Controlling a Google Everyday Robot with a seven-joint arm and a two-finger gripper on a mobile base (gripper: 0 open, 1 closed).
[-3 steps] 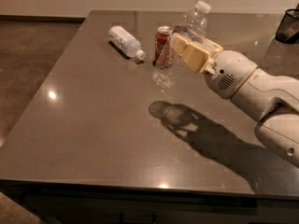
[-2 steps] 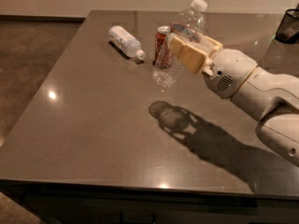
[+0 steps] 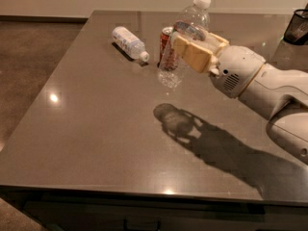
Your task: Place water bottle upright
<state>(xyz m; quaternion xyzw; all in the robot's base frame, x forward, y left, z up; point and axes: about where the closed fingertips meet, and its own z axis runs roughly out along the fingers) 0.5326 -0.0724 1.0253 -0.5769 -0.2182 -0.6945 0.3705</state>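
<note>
The water bottle (image 3: 169,67) is held over the grey table (image 3: 91,129), tilted, with its white cap up and to the right. The gripper (image 3: 186,42) has its tan fingers (image 3: 193,57) clamped on the bottle's middle. A red soda can (image 3: 165,36) stands just behind, and a white-labelled bottle (image 3: 128,42) lies on its side farther left.

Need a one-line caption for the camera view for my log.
Gripper holds the water bottle tilted above the table, beside a red can; a second bottle lies flat nearby.

Arm (image 3: 269,83) outstretched, pincer (image 3: 196,46) midair, clamped round the water bottle (image 3: 170,69).
</note>
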